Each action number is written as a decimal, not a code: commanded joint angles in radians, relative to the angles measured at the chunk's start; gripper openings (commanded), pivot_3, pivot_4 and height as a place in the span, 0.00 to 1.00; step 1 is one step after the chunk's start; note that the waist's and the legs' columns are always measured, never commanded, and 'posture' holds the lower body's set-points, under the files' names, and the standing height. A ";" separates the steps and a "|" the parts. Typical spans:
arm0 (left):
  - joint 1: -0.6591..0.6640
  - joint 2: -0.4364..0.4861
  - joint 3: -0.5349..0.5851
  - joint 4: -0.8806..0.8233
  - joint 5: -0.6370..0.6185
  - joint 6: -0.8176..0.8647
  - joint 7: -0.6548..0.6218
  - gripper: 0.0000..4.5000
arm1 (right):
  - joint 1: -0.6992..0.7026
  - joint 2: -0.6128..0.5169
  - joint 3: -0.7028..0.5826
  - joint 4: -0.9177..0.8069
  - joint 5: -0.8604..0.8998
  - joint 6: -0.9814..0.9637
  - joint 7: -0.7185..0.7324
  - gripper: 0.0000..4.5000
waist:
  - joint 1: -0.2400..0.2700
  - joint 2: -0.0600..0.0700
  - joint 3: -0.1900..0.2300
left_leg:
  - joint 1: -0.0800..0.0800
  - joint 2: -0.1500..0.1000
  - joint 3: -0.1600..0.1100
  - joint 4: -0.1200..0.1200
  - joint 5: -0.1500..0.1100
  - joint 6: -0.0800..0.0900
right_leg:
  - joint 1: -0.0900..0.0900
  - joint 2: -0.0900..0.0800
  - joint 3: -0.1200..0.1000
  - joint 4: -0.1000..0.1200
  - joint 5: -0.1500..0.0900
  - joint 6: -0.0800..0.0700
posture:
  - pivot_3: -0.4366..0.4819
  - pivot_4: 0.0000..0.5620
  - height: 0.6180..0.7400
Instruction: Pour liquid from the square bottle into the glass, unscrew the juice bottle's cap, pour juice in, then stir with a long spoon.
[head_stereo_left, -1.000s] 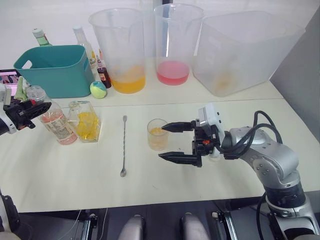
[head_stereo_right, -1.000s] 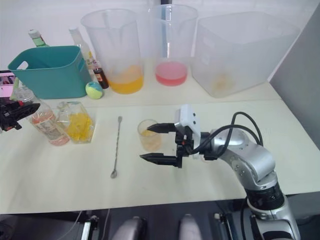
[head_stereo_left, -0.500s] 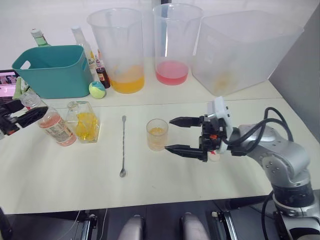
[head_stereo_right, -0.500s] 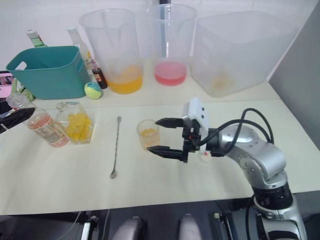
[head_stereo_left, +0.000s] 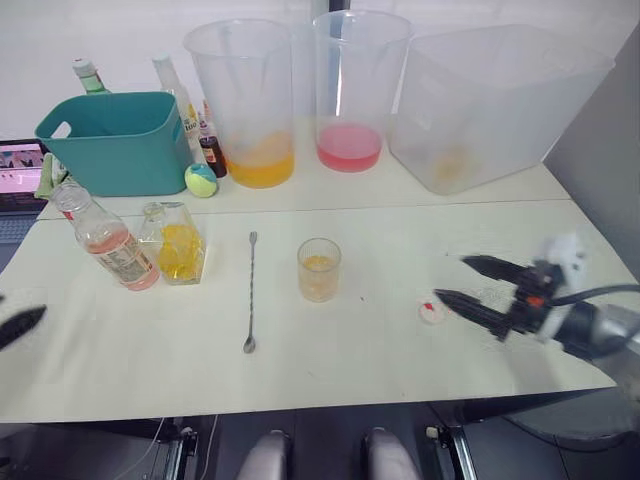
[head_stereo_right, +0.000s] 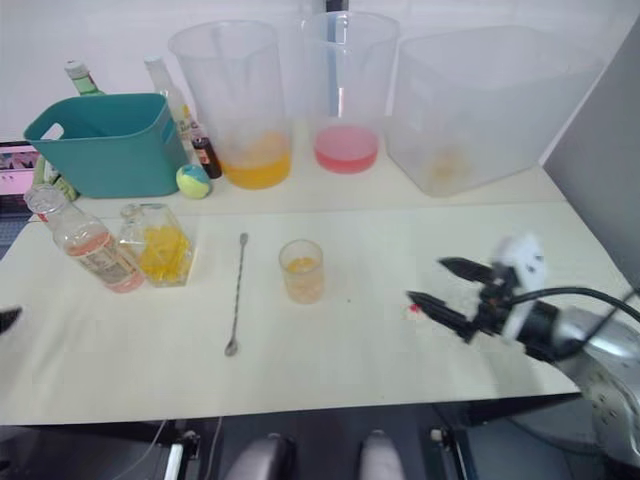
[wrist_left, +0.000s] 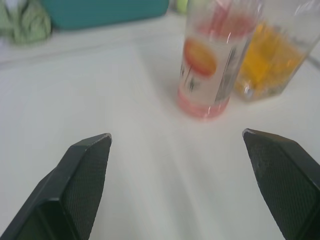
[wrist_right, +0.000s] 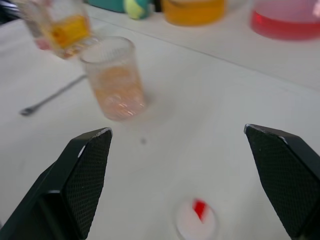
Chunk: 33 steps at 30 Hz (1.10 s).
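I'm seeing orange-yellow liquid showing in the clear glass (head_stereo_left: 319, 270) and square bottle (head_stereo_left: 180, 243), pink-red in the juice bottle (head_stereo_left: 108, 240) wearing its orange-and-white label. White cap (head_stereo_left: 432, 313) is showing a red mark. Spoon (head_stereo_left: 250, 292) is reading silver, tub (head_stereo_left: 112, 140) teal.

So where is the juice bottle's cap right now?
The juice bottle's cap lies flat on the table, on the robot's right, between the glass and the open right pincer, close to the pincer's fingertips.

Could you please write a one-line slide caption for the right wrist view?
Open right gripper hovering over the juice bottle's cap on the table, the glass beyond.
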 joint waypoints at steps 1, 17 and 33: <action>0.049 -0.038 0.023 -0.065 0.017 -0.084 0.047 0.99 | 0.077 0.016 -0.125 0.097 -0.097 -0.150 -0.001 1.00 | 0.006 -0.002 -0.001 | 0.000 0.000 0.001 0.000 0.000 0.000 | 0.000 0.000 0.000 0.000 0.000 0.000 | 0.48 0.27 0.91; 0.093 -0.204 0.032 -0.224 -0.055 -0.116 0.236 0.99 | 0.181 0.144 -0.166 0.270 -0.200 -0.413 -0.069 1.00 | 0.003 0.000 -0.003 | 0.024 0.008 0.002 -0.012 -0.002 -0.001 | 0.030 0.003 -0.003 -0.021 0.000 0.000 | 0.48 0.27 0.91; 0.423 -0.612 -0.268 -1.189 -0.268 0.253 0.671 0.99 | -0.327 -0.053 0.244 0.286 0.073 -0.134 0.356 1.00 | 0.017 0.003 -0.003 | 0.021 0.011 0.010 -0.011 -0.004 -0.001 | 0.032 0.006 -0.001 -0.030 0.000 -0.001 | 0.48 0.27 0.91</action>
